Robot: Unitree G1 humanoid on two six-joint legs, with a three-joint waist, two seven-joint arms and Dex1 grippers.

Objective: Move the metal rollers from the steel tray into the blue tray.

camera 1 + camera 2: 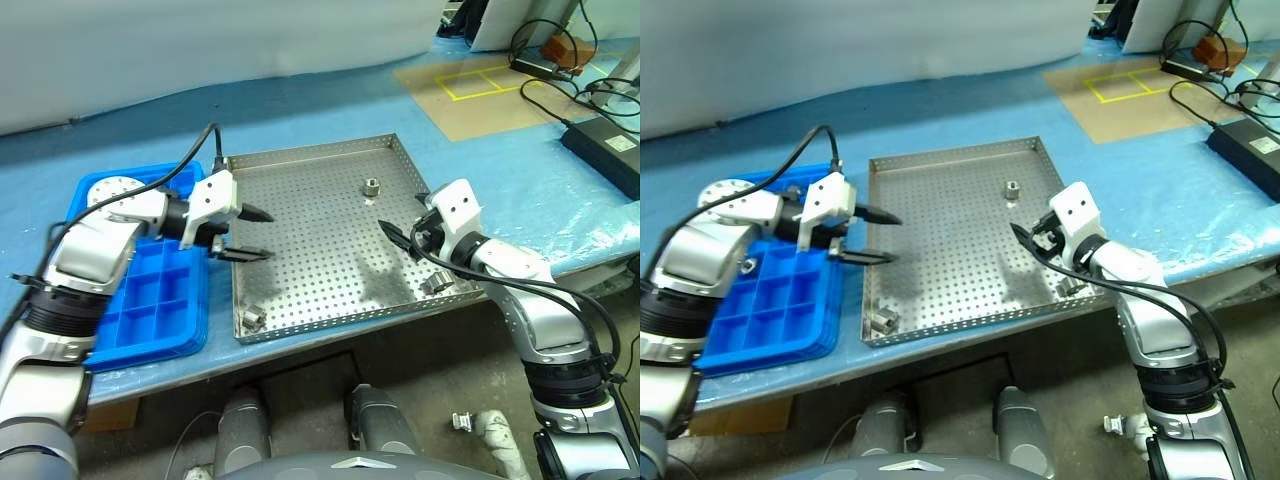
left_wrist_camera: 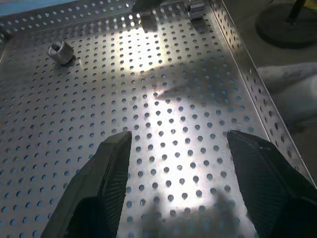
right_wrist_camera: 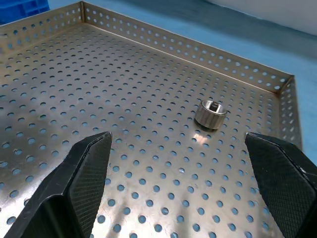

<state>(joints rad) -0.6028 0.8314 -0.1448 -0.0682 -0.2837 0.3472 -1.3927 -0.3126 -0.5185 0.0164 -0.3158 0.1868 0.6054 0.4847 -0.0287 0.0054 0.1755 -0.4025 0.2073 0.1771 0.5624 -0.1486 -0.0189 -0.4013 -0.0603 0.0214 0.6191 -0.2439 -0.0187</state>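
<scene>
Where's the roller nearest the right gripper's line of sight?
The metal roller stands alone in the steel tray's far right part, ahead of the open right gripper.

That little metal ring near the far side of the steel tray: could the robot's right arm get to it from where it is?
Probably yes. The right gripper is open and faces the roller, with bare tray floor between them.

right pincer (image 1: pixel 400 236) partly hides what may be a roller (image 1: pixel 436 284).
</scene>
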